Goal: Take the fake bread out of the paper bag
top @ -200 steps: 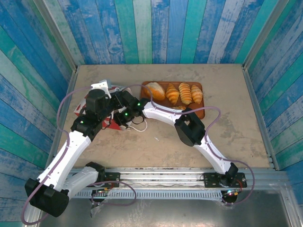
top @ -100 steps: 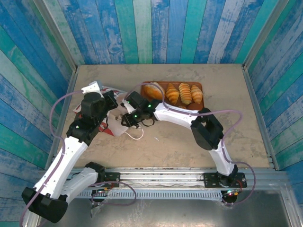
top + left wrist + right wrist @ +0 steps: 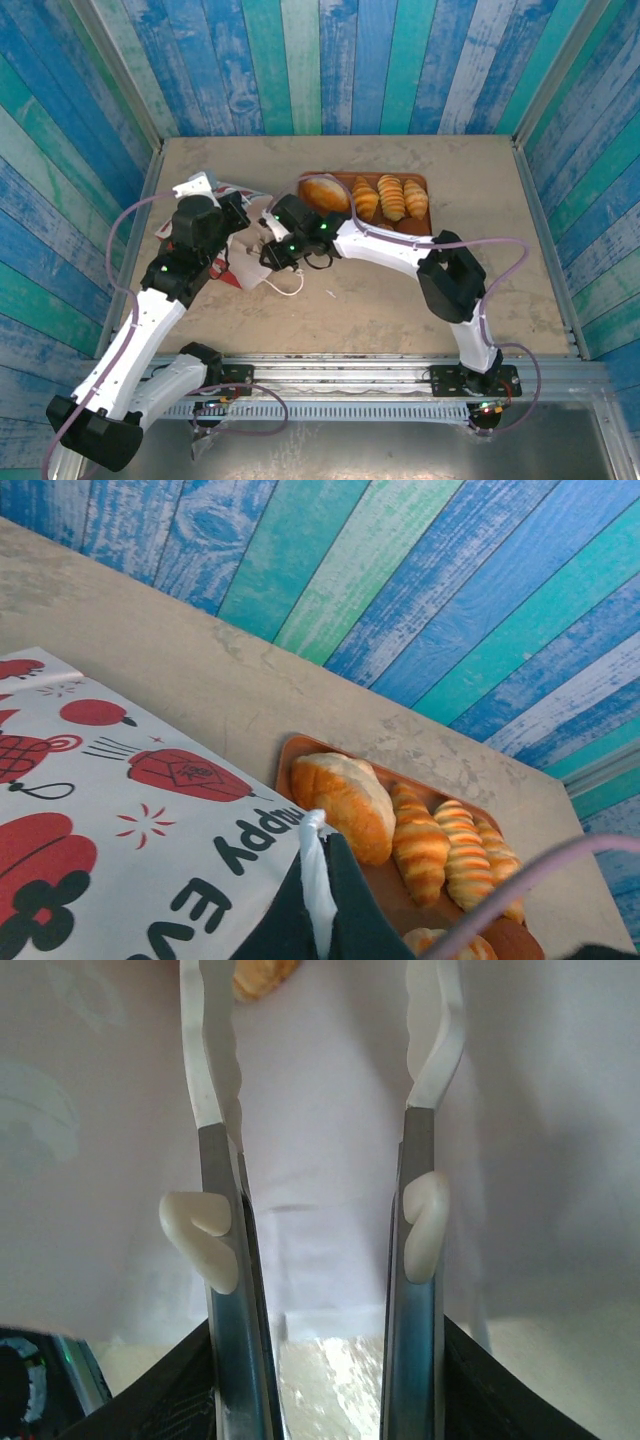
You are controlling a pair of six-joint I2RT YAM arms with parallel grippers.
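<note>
Right gripper [image 3: 322, 1020] has drawn back partway out of the paper bag [image 3: 120, 810], jaws parted and empty; fake bread [image 3: 262, 978] sits just beyond one jaw tip. Left gripper [image 3: 318, 880] clamps the bag open. Reaching step; next: advance, centre, close.

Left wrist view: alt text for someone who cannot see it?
The left pincer is shut on a white strip of the paper bag, whose red-printed side spreads lower left. Beyond, a pale bun and croissants lie on a brown tray, against a blue plank wall.

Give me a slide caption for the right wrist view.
Open right claw inside the white paper bag, a golden pastry just ahead.
</note>
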